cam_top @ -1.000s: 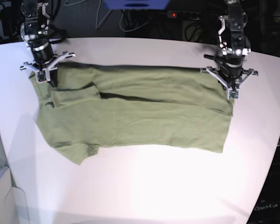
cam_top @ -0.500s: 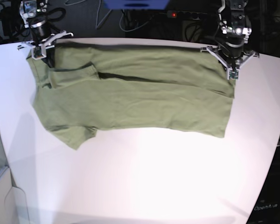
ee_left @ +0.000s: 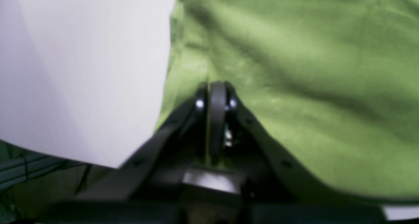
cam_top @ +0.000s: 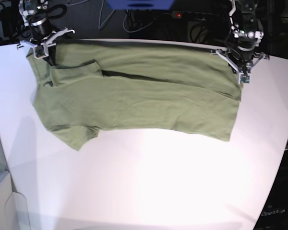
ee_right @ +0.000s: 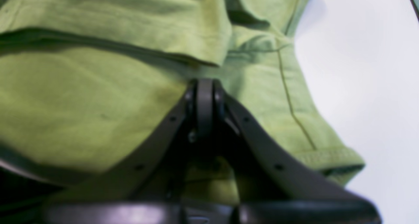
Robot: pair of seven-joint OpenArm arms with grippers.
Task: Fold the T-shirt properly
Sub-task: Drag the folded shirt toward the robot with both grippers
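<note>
The green T-shirt (cam_top: 134, 98) lies spread across the far half of the white table (cam_top: 149, 187), its far edge lifted along the back. A sleeve is folded over near the far left, and another sleeve (cam_top: 74, 136) sticks out toward the front left. My left gripper (cam_top: 243, 72) is shut on the T-shirt's far right corner; the left wrist view shows the cloth (ee_left: 294, 70) pinched in the left gripper (ee_left: 214, 86). At the far left, my right gripper (cam_top: 44, 50) is shut on the shoulder area, with the right gripper (ee_right: 204, 83) nipping fabric (ee_right: 98, 96) beside a hemmed sleeve (ee_right: 327, 155).
Dark cables and equipment (cam_top: 192, 19) sit behind the table's back edge. The table's curved right edge (cam_top: 285, 153) drops off to a dark floor. A pale box corner (cam_top: 0, 196) shows at the lower left.
Both grippers have pulled the T-shirt's far edge toward the back of the table and slightly up. The whole shirt slid away from the front and stretched flatter.
</note>
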